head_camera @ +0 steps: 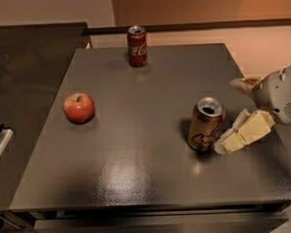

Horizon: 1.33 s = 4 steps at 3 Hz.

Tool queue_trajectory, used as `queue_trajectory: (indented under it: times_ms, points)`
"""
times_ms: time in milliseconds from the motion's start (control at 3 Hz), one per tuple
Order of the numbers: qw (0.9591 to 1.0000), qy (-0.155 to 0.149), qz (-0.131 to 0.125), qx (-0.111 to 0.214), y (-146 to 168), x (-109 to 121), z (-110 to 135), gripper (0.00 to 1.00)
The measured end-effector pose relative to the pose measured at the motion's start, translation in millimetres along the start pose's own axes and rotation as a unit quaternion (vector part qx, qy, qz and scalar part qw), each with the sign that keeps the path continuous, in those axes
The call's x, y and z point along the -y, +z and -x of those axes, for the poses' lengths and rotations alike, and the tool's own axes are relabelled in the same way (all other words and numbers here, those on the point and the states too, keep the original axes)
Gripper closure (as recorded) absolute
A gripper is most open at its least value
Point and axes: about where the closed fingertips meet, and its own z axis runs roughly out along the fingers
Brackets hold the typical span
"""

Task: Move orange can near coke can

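Seeing gripper spread open, empty, just beside orange can, I reckon nothing's done: grab + haul to coke can left.

A dark grey counter fills the frame, with glare pooled at lower centre, and a darker worktop adjoins it at left. A beige wall spans the upper left. A peach surface shows at right, behind the hand.

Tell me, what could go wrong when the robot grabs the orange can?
The hand sits low, just right of the orange can, so a nudge could tip it over. The coke can stands near the far edge of the table; a bump there could knock it off.
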Motion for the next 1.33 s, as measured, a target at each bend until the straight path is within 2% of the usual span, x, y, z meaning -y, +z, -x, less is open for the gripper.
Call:
queue_trajectory:
  times_ms: [333, 667, 1000, 1333]
  points:
    - [0.9994, 0.014, -0.002, 0.033, 11, -1, 4, 0.0]
    - [0.9984, 0.021, 0.0, 0.052, 19, -3, 7, 0.0]
    - [0.9981, 0.022, 0.005, 0.057, 25, -5, 9, 0.17]
    - [0.9985, 0.021, 0.013, 0.05, 29, -7, 9, 0.38]
